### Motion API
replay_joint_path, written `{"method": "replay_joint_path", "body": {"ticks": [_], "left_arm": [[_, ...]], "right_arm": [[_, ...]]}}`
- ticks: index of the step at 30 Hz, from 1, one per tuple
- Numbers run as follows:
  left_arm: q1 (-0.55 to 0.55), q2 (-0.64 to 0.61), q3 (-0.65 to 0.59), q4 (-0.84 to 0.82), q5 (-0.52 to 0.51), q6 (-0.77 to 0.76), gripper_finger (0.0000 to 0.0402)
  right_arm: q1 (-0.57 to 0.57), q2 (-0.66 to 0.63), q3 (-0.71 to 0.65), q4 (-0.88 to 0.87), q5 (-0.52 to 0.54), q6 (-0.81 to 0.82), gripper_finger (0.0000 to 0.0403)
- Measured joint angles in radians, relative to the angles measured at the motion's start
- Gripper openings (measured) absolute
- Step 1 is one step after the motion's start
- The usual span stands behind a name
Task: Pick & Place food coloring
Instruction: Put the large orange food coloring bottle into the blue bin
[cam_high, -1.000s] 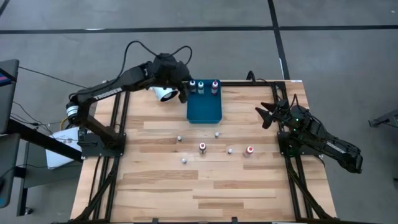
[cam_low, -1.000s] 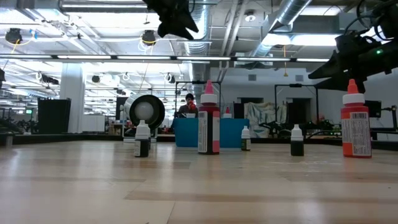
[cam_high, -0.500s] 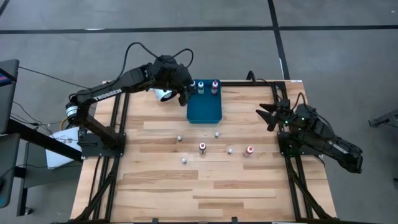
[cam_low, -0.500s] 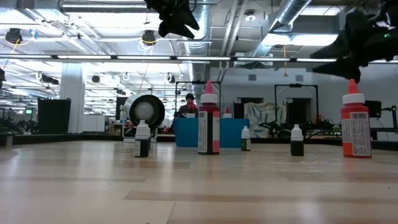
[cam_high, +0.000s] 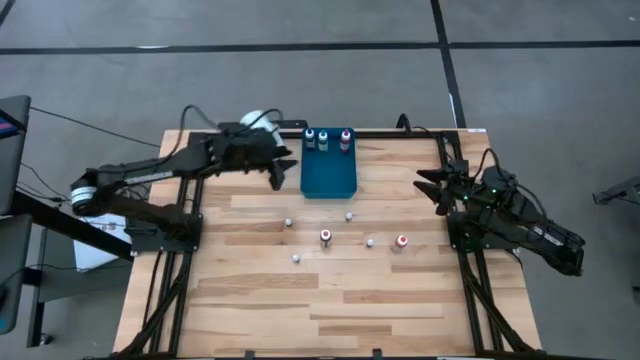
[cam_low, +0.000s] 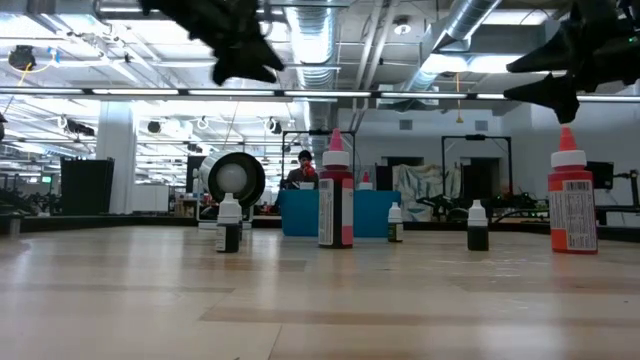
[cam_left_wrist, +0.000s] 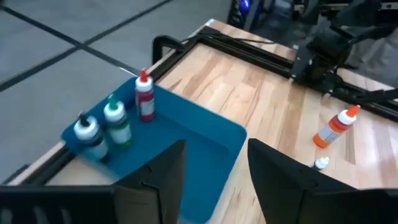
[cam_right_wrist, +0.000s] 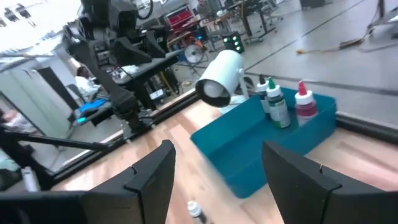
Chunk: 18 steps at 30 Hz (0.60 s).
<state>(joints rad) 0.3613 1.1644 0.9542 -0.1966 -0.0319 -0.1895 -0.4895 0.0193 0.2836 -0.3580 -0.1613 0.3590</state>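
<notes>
Blue tray (cam_high: 329, 178) holding three food coloring bottles (cam_high: 322, 139) at its far end, both end effectors open, empty.

My desk (cam_high: 260, 300) is pale wooden planking with a smooth, faintly sheened surface. The tray (cam_high: 329, 177) looks like matt blue plastic, the food coloring bottles (cam_left_wrist: 115, 124) glossy plastic, and my left pincer (cam_left_wrist: 211, 180) matt black.
</notes>
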Motion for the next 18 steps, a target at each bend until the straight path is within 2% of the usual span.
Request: {"method": "replay_joint_path", "body": {"ticks": [10,18], "left_arm": [[-0.071,-0.395,-0.309,0.056,-0.123,-0.121,0.0146],[-0.120,-0.618,-0.448,0.051,-0.140,-0.188,0.0146]], "right_arm": [[0.175,0.000,0.021,0.016,-0.024,0.042,0.0208],[0.307,0.066,0.164,0.024,-0.020,0.032,0.0145]]}}
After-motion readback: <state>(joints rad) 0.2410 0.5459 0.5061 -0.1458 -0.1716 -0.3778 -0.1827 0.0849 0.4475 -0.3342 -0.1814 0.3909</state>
